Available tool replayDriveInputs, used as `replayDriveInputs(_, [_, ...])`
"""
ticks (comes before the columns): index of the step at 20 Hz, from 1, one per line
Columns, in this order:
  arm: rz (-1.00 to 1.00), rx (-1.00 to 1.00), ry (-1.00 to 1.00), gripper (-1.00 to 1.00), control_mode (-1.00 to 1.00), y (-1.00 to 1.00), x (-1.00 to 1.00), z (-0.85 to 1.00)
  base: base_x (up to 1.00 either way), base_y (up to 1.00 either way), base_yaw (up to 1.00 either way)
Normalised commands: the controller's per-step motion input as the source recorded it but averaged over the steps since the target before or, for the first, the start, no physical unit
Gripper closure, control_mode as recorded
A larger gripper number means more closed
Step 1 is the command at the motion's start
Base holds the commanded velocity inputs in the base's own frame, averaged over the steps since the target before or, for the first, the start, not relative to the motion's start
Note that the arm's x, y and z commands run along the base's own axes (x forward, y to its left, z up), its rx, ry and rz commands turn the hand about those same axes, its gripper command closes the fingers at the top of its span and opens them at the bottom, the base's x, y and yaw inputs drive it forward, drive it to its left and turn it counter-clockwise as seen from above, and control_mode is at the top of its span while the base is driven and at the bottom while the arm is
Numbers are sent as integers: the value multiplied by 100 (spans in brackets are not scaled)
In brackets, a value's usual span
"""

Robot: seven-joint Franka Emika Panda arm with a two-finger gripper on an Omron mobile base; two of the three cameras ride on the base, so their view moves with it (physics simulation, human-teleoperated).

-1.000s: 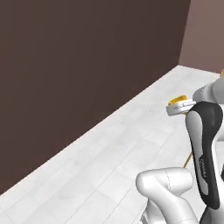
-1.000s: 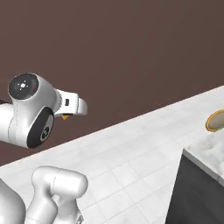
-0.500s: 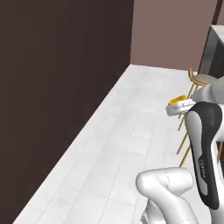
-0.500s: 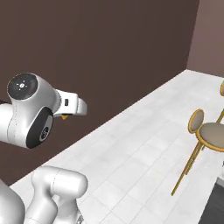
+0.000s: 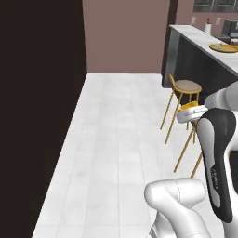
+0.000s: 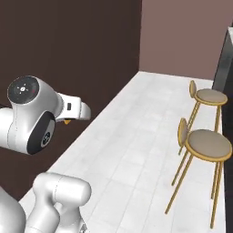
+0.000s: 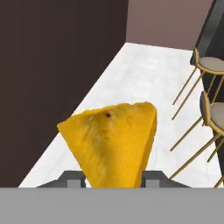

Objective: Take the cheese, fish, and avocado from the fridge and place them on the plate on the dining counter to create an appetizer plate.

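Observation:
My gripper (image 7: 113,178) is shut on the cheese (image 7: 111,142), a yellow-orange wedge that stands wide end up between the two dark fingertips (image 7: 72,177). From the left base view the gripper (image 5: 189,113) hangs high beside the arm's upper joint, with the cheese (image 5: 189,107) showing as a yellow sliver on it. In the right base view an orange corner of the cheese (image 6: 67,121) peeks out under the hand (image 6: 73,109). Far off at the upper right, the yellow plate (image 5: 223,47) lies on the white dining counter (image 5: 193,33). Fish, avocado and fridge are out of view.
Tan stools on thin gold legs stand along the counter's dark front (image 5: 187,86) (image 6: 207,144) (image 6: 210,96) (image 7: 213,64). A dark brown wall (image 5: 42,116) runs down the left side. White tiled floor (image 5: 121,139) lies open between the wall and the stools.
The whole picture has swung as the base turned: the dark wall slid to the left, and the stools, counter and plate came into view. The cheese stays in the grip.

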Motion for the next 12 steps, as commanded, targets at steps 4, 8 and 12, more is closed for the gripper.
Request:
replayDriveInputs(4, [0,0,0,100,100,0,0,0,100,45,-53])
replayDriveInputs(8, [0,0,0,100,100,0,0,0,100,46,-52])
replayDriveInputs(12, [0,0,0,100,100,0,0,0,100,47,-51])
